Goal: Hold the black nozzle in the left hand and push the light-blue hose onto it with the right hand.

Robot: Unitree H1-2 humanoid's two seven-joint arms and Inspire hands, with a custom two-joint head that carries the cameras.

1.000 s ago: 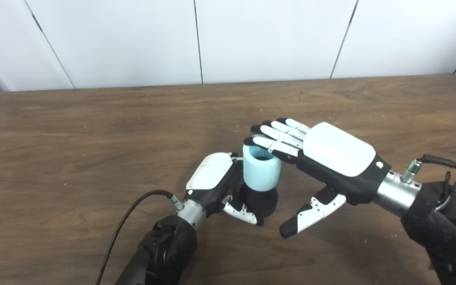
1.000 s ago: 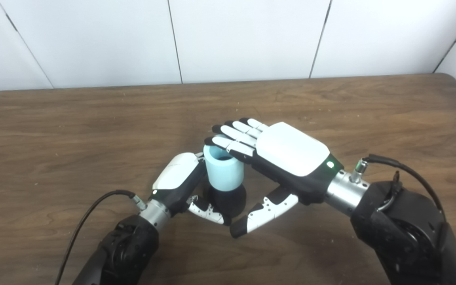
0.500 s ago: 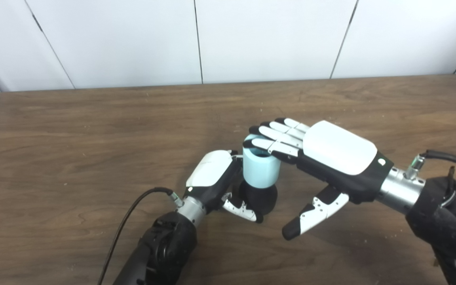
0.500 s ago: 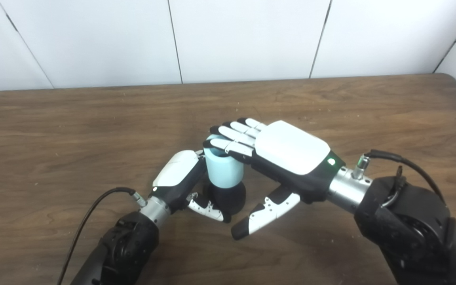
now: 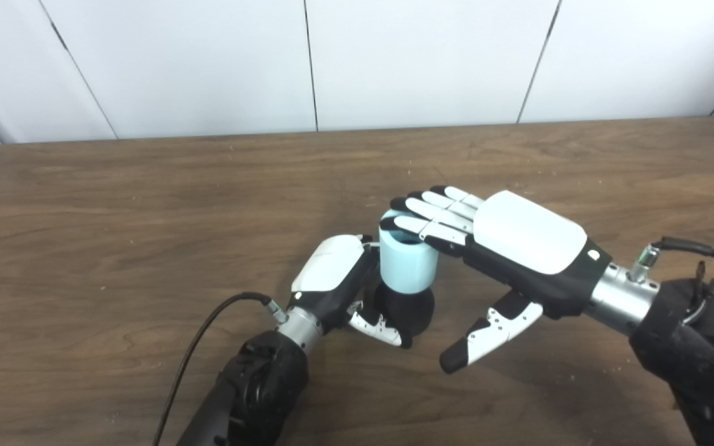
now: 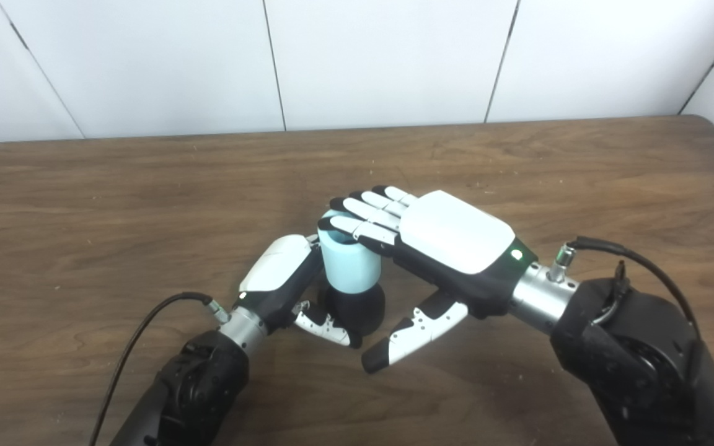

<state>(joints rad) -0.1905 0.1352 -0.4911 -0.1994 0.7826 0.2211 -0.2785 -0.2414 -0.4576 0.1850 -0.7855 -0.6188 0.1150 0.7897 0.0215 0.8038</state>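
Observation:
The black nozzle (image 5: 405, 308) stands upright on the wooden table (image 5: 146, 204), and my left hand (image 5: 332, 279) is shut around its base from the left. A short light-blue hose (image 5: 408, 266) sits upright on top of the nozzle. My right hand (image 5: 506, 244) is flat and open, palm down. Its fingers (image 5: 431, 214) lie across the far part of the hose's top rim, and its thumb (image 5: 487, 331) hangs free below. The nozzle's upper part is hidden inside the hose.
White wall panels (image 5: 419, 56) rise behind the table's far edge. A black cable (image 5: 202, 334) loops from my left wrist over the table, and another cable (image 5: 698, 254) arcs over my right wrist.
The hose sits about as high on the nozzle as before and my right fingers still lie across its top rim. My left hand has shifted slightly away from me with the nozzle.

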